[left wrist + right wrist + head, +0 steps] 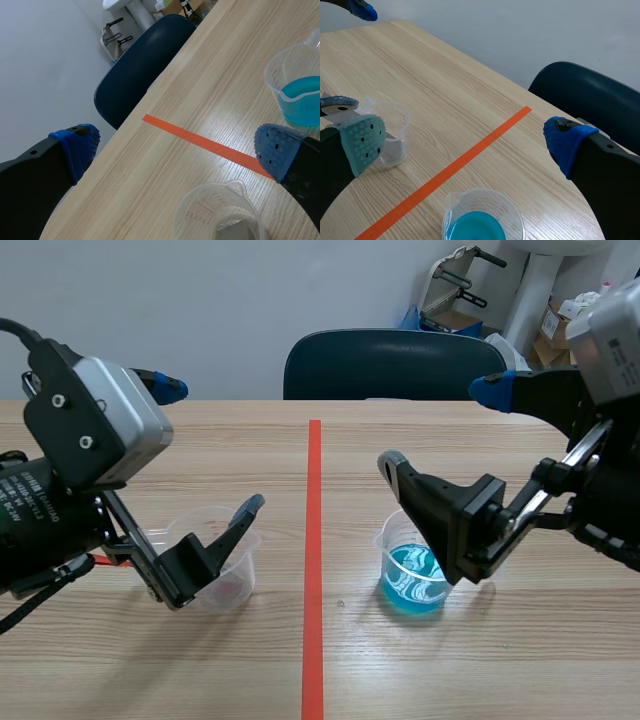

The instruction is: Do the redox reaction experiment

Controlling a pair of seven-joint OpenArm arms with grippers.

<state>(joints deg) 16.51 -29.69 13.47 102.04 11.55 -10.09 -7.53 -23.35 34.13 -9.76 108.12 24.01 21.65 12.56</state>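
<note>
The experiment seems to be only at its start. The left claw is hanging wide open at the left of the frame, just over a clear cup that is sitting on the table. From its own wrist camera the clear cup is lying under and between its spread fingers, gripped by nothing. A small grey piece is resting at the bottom of that cup, probably the metal for the reaction. At the right of the frame the right claw is also gaping open, with one finger crossing in front of the cup of blue liquid. Its wrist view shows that cup standing free below and between the fingers. The orange tape line is running up the middle of the frame between the two cups, and a dark blue chair is waiting at the top centre behind the table. As I judge it, neither cup is lifted and the blue liquid is not yet poured onto the grey piece, so grasping, pouring and watching the reaction are all left. As for writing, the red measuring marks on the clear cup are too small to read, and the white lettering on the left arm is showing only in part.
</note>
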